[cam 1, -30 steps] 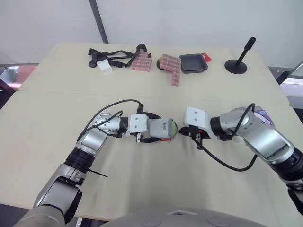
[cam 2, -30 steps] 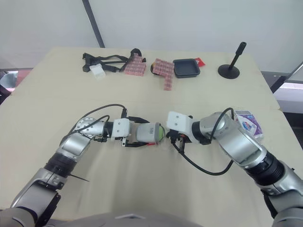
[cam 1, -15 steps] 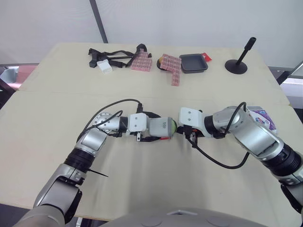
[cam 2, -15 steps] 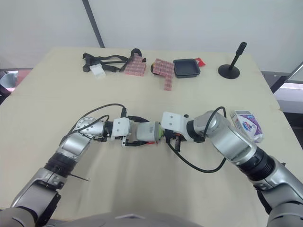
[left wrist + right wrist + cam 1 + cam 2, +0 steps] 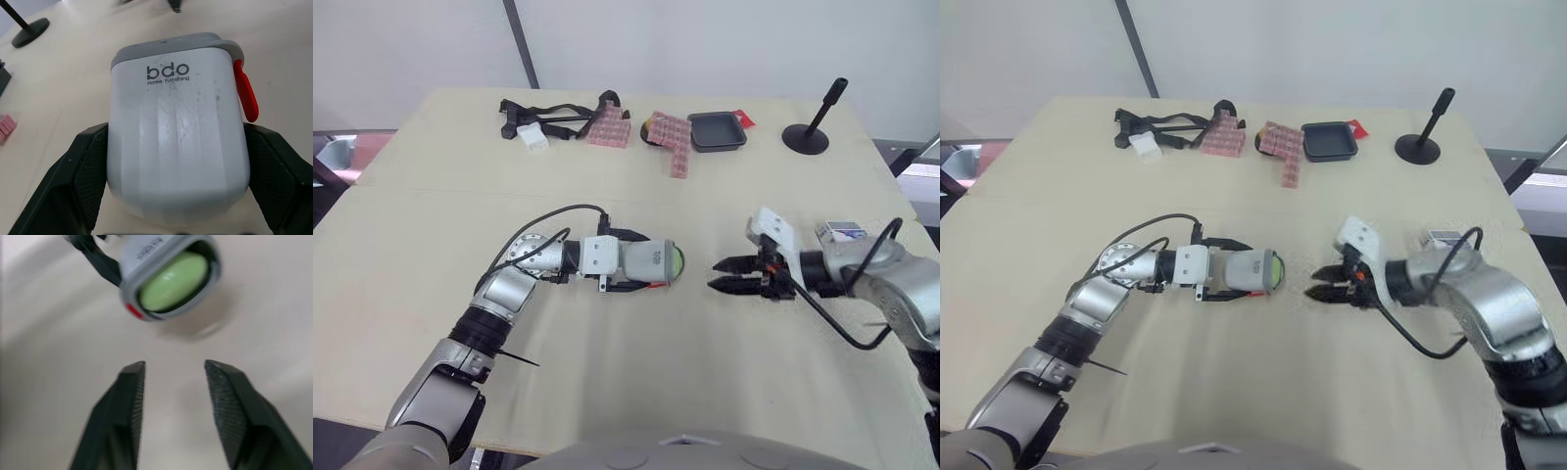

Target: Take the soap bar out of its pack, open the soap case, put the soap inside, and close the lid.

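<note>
the two head views look forward and down from above the pale beige table (image 5: 431, 225), taking in its whole width, with a slight sideways offset between them. the left wrist view sits very close behind the white-and-grey plastic soap case (image 5: 176, 142), looking along it over the table. the right wrist view faces that case's open end from near, across bare tabletop. all four views share the case.

Beige table (image 5: 411, 245) before pale wall (image 5: 705, 39)
</note>
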Available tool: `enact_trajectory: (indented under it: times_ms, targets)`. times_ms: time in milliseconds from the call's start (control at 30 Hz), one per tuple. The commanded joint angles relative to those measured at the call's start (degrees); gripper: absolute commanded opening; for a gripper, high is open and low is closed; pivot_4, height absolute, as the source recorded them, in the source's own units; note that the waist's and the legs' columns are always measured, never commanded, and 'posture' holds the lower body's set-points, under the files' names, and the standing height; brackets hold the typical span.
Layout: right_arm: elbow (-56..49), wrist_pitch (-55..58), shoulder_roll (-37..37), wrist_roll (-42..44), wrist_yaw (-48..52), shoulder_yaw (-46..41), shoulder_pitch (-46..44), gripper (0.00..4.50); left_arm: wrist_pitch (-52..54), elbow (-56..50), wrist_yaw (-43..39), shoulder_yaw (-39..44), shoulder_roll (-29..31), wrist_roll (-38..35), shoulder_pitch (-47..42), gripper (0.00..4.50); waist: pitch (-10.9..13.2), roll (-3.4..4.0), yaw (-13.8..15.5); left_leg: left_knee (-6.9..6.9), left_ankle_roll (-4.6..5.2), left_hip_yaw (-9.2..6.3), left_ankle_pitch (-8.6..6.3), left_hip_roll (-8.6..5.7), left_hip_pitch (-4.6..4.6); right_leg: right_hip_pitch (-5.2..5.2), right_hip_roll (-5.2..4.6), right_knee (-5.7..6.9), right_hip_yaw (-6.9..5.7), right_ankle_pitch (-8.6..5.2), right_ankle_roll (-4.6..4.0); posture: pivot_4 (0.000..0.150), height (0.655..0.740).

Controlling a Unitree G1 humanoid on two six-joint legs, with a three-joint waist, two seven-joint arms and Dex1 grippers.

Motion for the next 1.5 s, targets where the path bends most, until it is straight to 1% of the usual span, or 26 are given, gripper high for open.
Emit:
enact_trajectory:
  times_ms: [33,133,200,267,367,533,667,933,1167,1500]
  targets:
    - [-2.60,10.95,6.27,8.32,-6.02,-9.68,2.17,3.46,-2.64,-2.83,1.98,0.95,-0.79,-0.87,0.26,3.47,-0.01,0.01,0.06,0.03,0.00,0.00,0.00,0.01,0.00,0.00,0.00,0.02,0.00,0.00,0.00,0.150,0.7400]
    - [-2.16,19.35,14.28,12.93,-11.01,-16.37,3.20,4.48,-6.00,-2.76,4.06,0.82,-1.45,0.54,0.57,3.47,-0.01,0.01,0.04,0.05,0.01,0.00,0.02,0.01,0.02,0.00,-0.05,-0.08,-0.01,0.00,-0.01,0.150,0.7400]
    - [0.17,20.68,18.61,17.42,-16.16,-19.41,3.16,4.48,-8.09,-2.77,5.34,0.63,-1.80,1.50,0.73,3.47,-0.01,0.02,-0.03,0.04,0.01,0.00,0.03,0.02,0.04,0.00,-0.05,-0.09,-0.01,-0.01,-0.01,0.150,0.7400]
    - [1.84,20.68,20.46,20.61,-20.94,-20.72,2.80,4.48,-9.01,-2.71,6.38,0.44,-2.10,2.12,0.83,3.47,-0.02,0.05,-0.12,0.02,0.02,0.00,0.03,0.05,0.07,0.00,-0.08,-0.09,-0.01,-0.01,-0.02,0.150,0.7400]
    - [3.44,20.68,20.66,25.41,-25.67,-21.13,2.84,4.48,-9.41,-3.13,7.24,0.10,-2.49,2.30,1.18,3.47,-0.03,0.08,-0.13,0.01,0.04,0.01,0.05,0.05,0.12,0.00,-0.12,-0.09,-0.01,-0.01,-0.02,0.150,0.7400]
    - [4.74,20.68,20.07,30.11,-30.26,-20.71,2.71,4.48,-9.36,-3.39,7.92,-0.12,-2.40,2.34,1.37,3.47,-0.02,0.10,-0.11,-0.02,0.04,0.00,0.05,-0.02,0.09,0.00,-0.12,-0.11,-0.02,-0.01,-0.01,0.150,0.7400]
    - [4.91,20.18,20.11,30.68,-32.06,-19.92,1.99,4.48,-9.10,-3.73,8.16,-0.17,-2.45,2.00,1.46,3.47,-0.02,0.10,-0.13,-0.02,0.03,0.00,0.05,-0.05,0.08,0.00,-0.12,-0.12,-0.03,-0.01,-0.01,0.150,0.7400]
    - [5.46,16.17,16.68,28.78,-30.91,-14.64,0.73,4.48,-9.51,-4.19,7.64,-0.67,-2.05,1.76,1.39,3.47,-0.01,0.11,-0.07,-0.02,0.02,0.00,0.05,-0.08,0.06,0.00,-0.11,-0.14,-0.05,0.00,0.00,0.150,0.7400]
    - [8.27,13.91,15.37,29.47,-30.70,-11.89,-1.84,4.48,-9.83,-4.28,7.07,-1.26,-1.59,1.24,1.16,3.47,0.00,0.13,-0.18,-0.02,0.02,0.00,0.05,-0.09,0.04,0.00,-0.10,-0.13,-0.04,0.00,0.00,0.150,0.7400]
    - [12.33,12.19,16.12,29.39,-31.34,-8.82,-4.98,4.48,-10.91,-4.58,7.40,-1.87,-1.92,1.74,0.89,3.47,0.00,0.13,-0.13,-0.02,0.02,-0.01,0.04,-0.09,0.01,0.00,-0.09,-0.09,-0.07,0.00,0.00,0.150,0.7400]
